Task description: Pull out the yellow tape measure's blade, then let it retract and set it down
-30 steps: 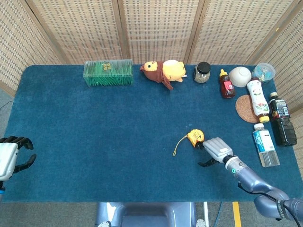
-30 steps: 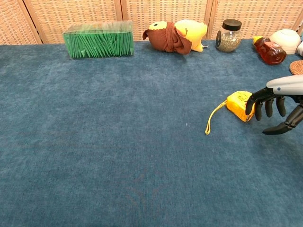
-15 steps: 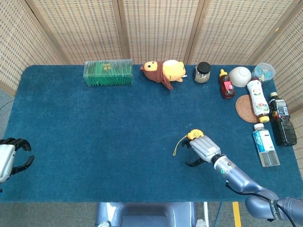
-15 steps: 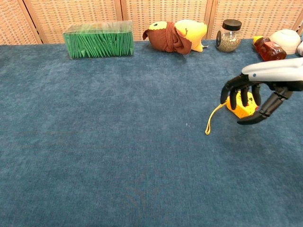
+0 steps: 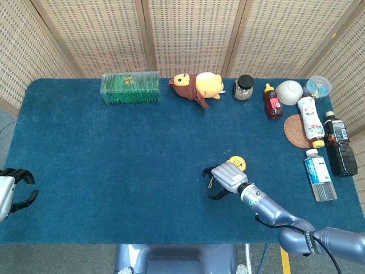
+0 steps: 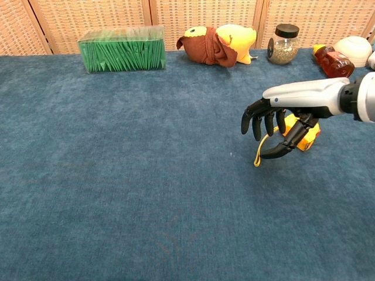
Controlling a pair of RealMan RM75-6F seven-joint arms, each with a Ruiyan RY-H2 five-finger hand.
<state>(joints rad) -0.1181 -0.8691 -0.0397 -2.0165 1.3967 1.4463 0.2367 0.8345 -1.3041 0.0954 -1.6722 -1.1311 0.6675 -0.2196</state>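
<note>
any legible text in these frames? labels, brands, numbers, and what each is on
None can be read.
Bottle with red label: print too small.
White bottle: coloured label, blurred.
Dark bottle: label blurred.
Clear bottle with blue label: print too small.
Green box: small yellow mark on top, unreadable.
Yellow tape measure: no markings show.

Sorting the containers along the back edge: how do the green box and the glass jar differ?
The green box is long, rectangular and clear-walled, packed with green contents; the glass jar is small, round and holds something greyish. The jar has a black lid; the box shows none. Both stand upright and are see-through.
</note>
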